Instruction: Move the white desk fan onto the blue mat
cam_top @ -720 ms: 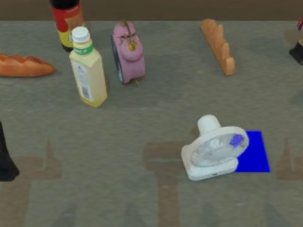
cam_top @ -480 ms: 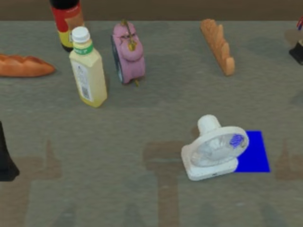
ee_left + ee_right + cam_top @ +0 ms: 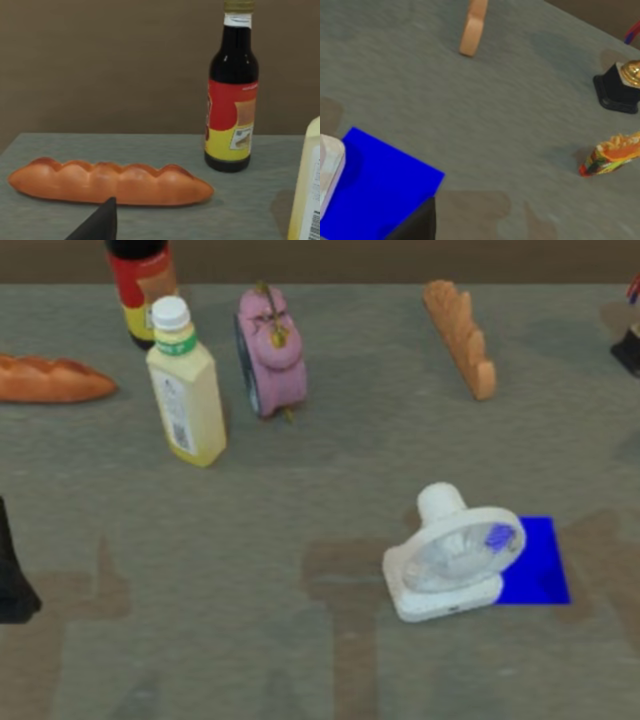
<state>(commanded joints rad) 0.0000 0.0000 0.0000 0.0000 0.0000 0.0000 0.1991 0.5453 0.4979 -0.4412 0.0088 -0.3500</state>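
The white desk fan (image 3: 450, 560) stands on the table right of centre, its grille tilted up and its rear motor pointing toward the back. Its right side overlaps the left edge of the blue mat (image 3: 535, 562); most of the base rests on bare table. The right wrist view shows the mat (image 3: 375, 185), a sliver of the fan's base (image 3: 327, 170) and one dark fingertip (image 3: 420, 222) above the mat's corner. My right arm does not show in the top view. My left arm (image 3: 10, 585) is parked at the left edge, with one fingertip (image 3: 102, 225) near the bread.
At the back stand a pale yellow bottle (image 3: 185, 390), a dark sauce bottle (image 3: 140, 285), a pink alarm clock (image 3: 270, 350), a bread loaf (image 3: 50, 378) and a second, tan loaf. A trophy (image 3: 620, 87) and a snack bag (image 3: 612, 152) lie right of the mat.
The fan and mat have not moved. The shadow on the table just right of the mat has shifted and spread.
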